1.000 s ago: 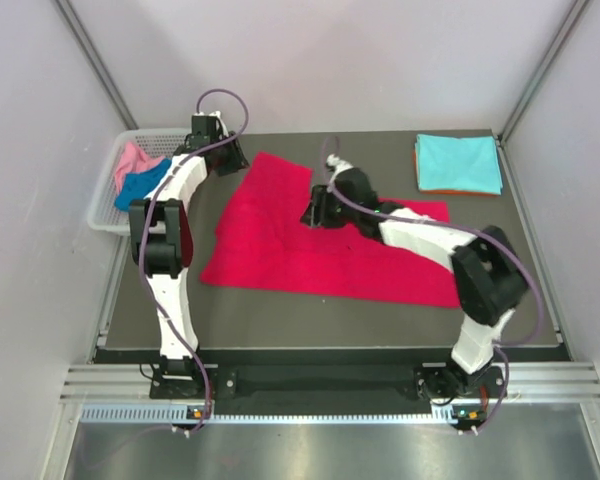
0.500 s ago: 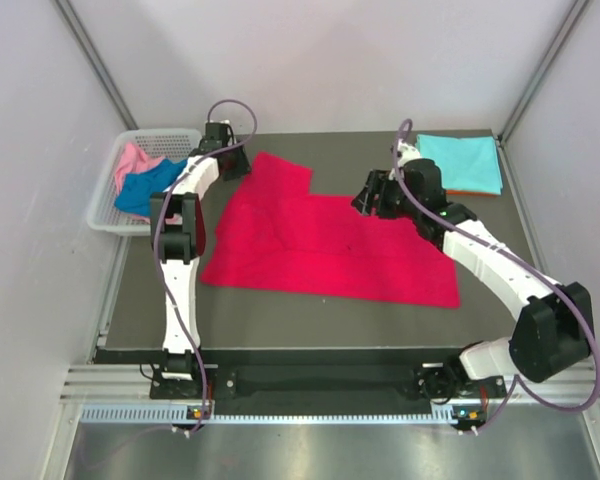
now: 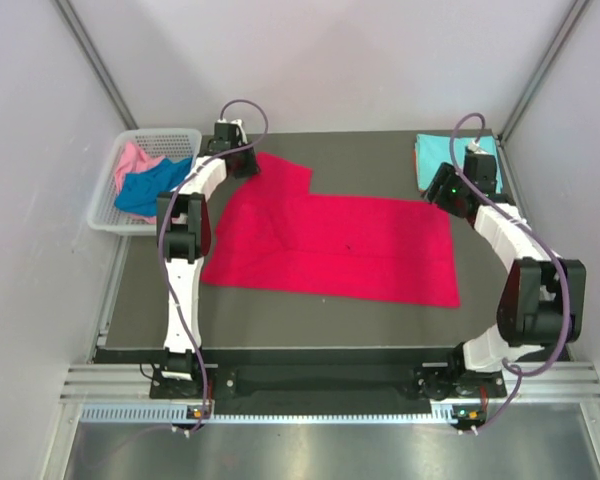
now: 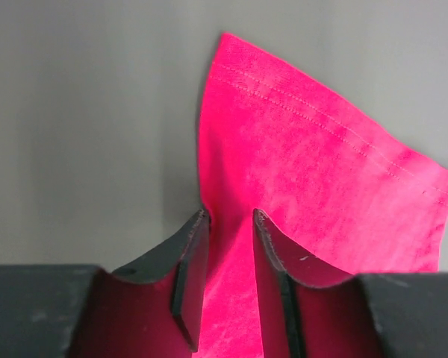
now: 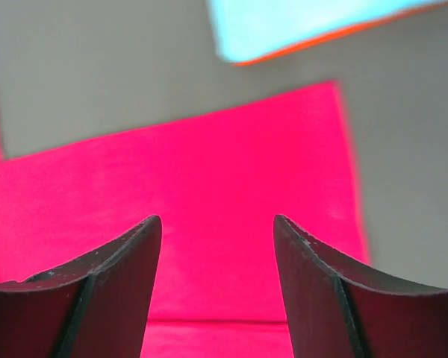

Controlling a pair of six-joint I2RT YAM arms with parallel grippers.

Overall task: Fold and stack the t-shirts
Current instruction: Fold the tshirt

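Left gripper (image 4: 230,216): parted by a narrow gap, straddling the side edge of the crimson red t-shirt (image 4: 313,186). Red cloth between and under both fingers (image 4: 190,257). Stitched sleeve hem fanning out ahead of the tips and off to the gripper's right. Bare grey table (image 4: 89,134) ahead and to its left. Impossible to tell whether the pads press the cloth or only hang over it.

Right gripper (image 5: 216,221): spread wide, holding nothing. Directly below and ahead, a flat far corner of the same red shirt. Beyond that a strip of table, then the folded light turquoise t-shirt (image 5: 299,21) lying on the orange t-shirt (image 5: 313,43), only an orange edge showing.

Seen from above: red shirt spread flat on the table, one gripper at each far corner. White basket (image 3: 165,133) just beside the left arm, on its outer side, with the pink t-shirt (image 3: 132,160) and royal blue t-shirt (image 3: 148,190) heaped inside.
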